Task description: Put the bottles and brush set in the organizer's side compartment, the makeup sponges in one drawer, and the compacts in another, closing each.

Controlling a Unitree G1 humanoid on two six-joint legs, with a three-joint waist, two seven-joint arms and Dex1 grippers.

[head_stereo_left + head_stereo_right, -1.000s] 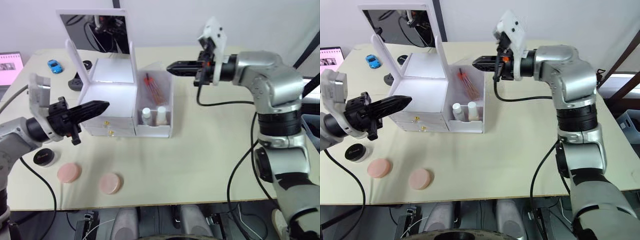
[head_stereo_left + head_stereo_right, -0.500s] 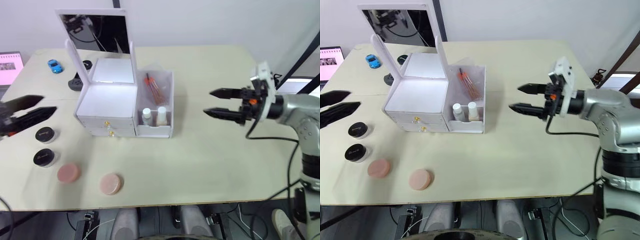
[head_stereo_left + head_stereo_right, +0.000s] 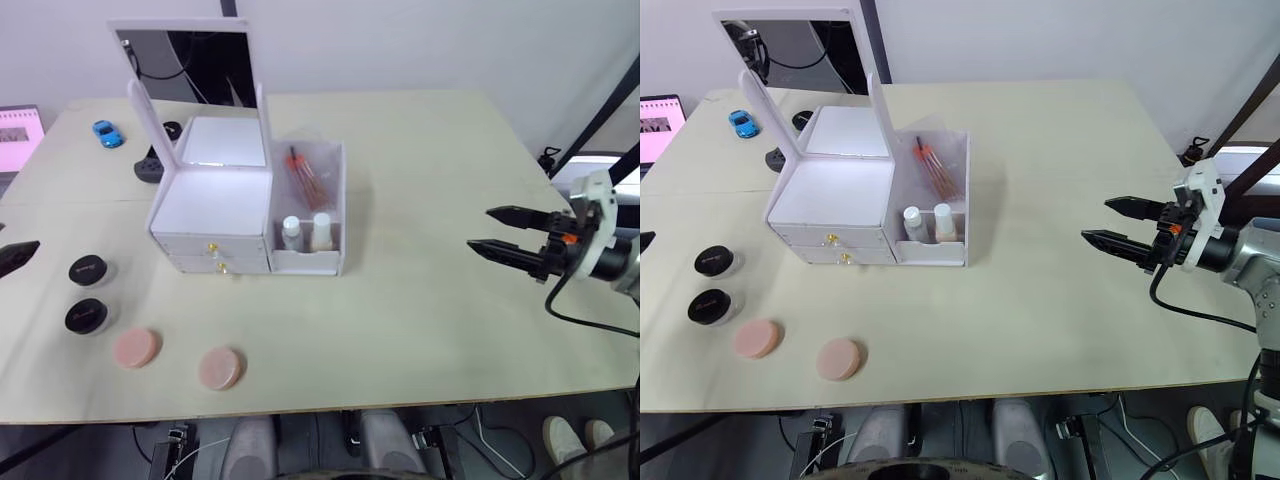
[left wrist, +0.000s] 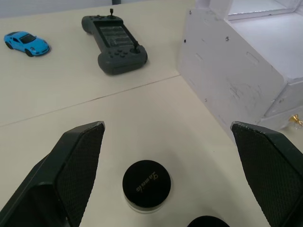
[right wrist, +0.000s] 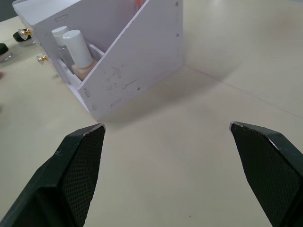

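In the head views, the white organizer (image 3: 245,215) is seen standing near the middle of the table (image 3: 420,300), with its mirrored lid (image 3: 185,60) raised. The two bottles (image 3: 306,232) are stood upright at the front of the side compartment, and the brush set (image 3: 305,175), in a clear sleeve, is leaned behind them; its lower end is hidden by the bottles. Both drawers (image 3: 218,257) are seen pushed in. Two black compacts (image 3: 87,293) are laid on the table to the organizer's left, and two pink makeup sponges (image 3: 178,357) lie nearer the front edge. The right gripper (image 3: 492,231) is held over bare table well to the right of the organizer, its fingers spread and nothing between them. Only a dark tip of the left gripper (image 3: 18,256) is caught at the frame's edge, just beside the compacts.

In the left wrist view, the left gripper's fingers (image 4: 75,165) are seen wide apart and empty above one compact (image 4: 147,184); a second is cut off by the frame's edge. The organizer's wall, a grey game controller (image 4: 114,41) and a blue toy car (image 4: 26,43) are seen beyond.

In the right wrist view, the right fingers (image 5: 78,161) are seen parted and empty, with the bottles visible in the side compartment (image 5: 132,66) beyond.
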